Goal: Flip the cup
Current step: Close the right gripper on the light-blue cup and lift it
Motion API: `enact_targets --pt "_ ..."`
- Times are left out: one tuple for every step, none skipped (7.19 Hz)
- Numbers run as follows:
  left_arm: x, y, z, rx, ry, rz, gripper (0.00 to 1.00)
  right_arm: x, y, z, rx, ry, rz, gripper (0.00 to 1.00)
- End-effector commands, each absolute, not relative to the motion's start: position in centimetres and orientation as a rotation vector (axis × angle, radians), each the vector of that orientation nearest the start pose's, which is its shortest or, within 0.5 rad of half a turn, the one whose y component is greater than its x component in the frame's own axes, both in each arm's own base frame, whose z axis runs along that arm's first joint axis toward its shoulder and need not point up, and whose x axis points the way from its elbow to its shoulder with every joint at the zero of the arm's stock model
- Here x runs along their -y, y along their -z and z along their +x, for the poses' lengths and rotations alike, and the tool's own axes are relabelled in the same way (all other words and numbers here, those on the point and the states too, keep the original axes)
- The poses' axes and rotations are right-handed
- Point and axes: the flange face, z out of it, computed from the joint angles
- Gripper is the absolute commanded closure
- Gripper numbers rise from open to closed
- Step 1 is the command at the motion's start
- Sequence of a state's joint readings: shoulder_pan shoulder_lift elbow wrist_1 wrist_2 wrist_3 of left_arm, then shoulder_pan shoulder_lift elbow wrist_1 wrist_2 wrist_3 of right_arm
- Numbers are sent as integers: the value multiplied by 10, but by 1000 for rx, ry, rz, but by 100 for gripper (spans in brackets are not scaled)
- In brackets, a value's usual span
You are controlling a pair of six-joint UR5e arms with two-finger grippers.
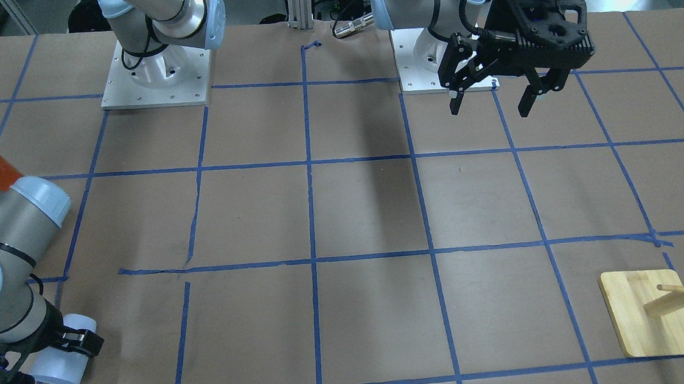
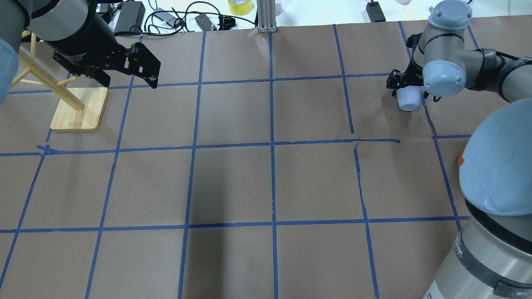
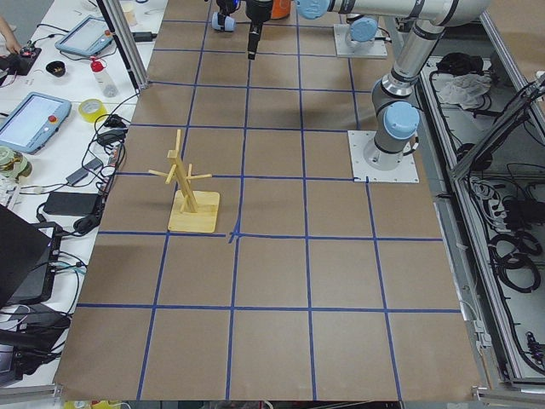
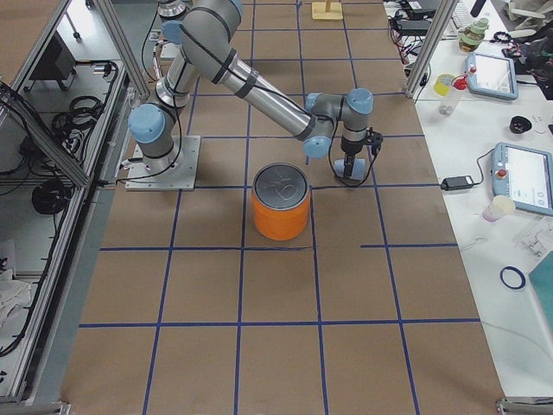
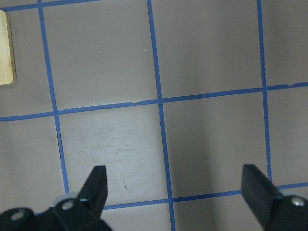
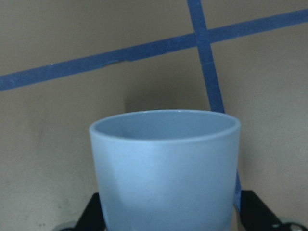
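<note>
The pale light-blue cup (image 1: 62, 360) is between the fingers of my right gripper (image 1: 55, 352), which is still open around it near the table's far right corner, low over the paper. The cup lies tilted on its side, its open rim pointing away from the wrist. In the right wrist view the cup (image 6: 163, 163) fills the frame, with one black finger on each side of it. In the overhead view the cup (image 2: 408, 100) sticks out below the right gripper (image 2: 405, 87). My left gripper (image 1: 490, 98) is open and empty above the table; it also shows in the left wrist view (image 5: 175, 192).
A wooden peg stand (image 2: 79, 108) stands on the table's far left, close to my left gripper (image 2: 129, 79). A large orange can (image 4: 281, 203) with a silver top stands beside the right arm. Blue tape lines grid the brown table (image 2: 270, 187).
</note>
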State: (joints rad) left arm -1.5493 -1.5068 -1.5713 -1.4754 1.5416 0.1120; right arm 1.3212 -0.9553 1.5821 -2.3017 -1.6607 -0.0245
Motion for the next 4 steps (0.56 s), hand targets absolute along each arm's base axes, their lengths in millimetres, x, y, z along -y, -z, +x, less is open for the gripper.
enact_targets --pt "481 -529 -126 -3146 254 146 0 684 -193 -49 -3213 163 377 75" --pt "481 -530 -126 -3146 257 146 0 686 -210 -49 -3219 208 352 75" --pt "481 -529 -126 -3146 254 146 0 684 -234 -44 -3229 245 268 76" --pt "482 -529 -126 -3146 257 146 0 683 -249 -30 -3242 276 141 76"
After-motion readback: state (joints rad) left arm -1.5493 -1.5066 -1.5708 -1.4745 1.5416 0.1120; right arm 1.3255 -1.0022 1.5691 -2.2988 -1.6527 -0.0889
